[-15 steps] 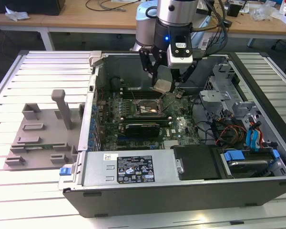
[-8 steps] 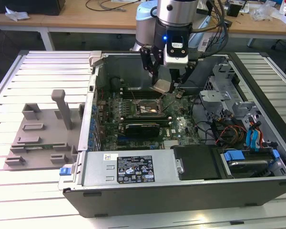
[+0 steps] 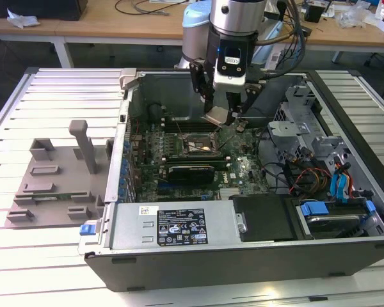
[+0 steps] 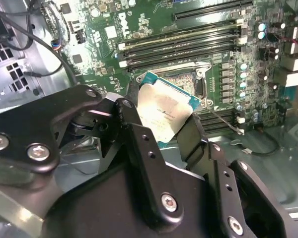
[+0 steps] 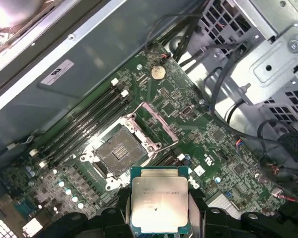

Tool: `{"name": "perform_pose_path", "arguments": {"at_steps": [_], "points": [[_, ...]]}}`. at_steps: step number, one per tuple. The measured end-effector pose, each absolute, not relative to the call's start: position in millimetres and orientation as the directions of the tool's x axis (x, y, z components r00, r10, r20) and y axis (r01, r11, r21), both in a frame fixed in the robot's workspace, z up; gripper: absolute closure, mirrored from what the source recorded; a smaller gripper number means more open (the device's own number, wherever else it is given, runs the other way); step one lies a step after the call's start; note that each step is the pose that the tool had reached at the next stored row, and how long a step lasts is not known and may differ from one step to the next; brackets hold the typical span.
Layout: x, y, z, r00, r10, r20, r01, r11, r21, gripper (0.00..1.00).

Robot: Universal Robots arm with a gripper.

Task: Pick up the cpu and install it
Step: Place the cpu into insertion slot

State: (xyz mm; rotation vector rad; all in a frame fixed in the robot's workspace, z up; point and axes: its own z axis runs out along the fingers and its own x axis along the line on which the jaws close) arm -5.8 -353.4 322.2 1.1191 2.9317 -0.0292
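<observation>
Over board (image 5: 228, 163), near socket (image 5: 120, 154): cpu (image 5: 160, 206), aloft, tilted (not seated)
Gripper (image 3: 225, 112): clamps cpu by edges
Risk: socket damage, from skewed or off-centre landing; slip, from thin edge hold

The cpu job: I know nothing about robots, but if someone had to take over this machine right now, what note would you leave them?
Gripper: shut on the cpu, gripping it by its edges; it looks tilted in the exterior view.
Cpu: in the air above the motherboard, inside the open computer case, near the socket but apart from it.
Done: the cpu is picked up.
Left: the socket lies open and empty; the cpu is not yet seated in it.
</observation>
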Motion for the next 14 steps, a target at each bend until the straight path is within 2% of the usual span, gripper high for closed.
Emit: {"name": "perform_pose_path", "arguments": {"at_steps": [14], "points": [[-5.8,-353.4,321.3,-0.614,0.790,-0.010,0.790,0.613,-0.016,0.45]]}}
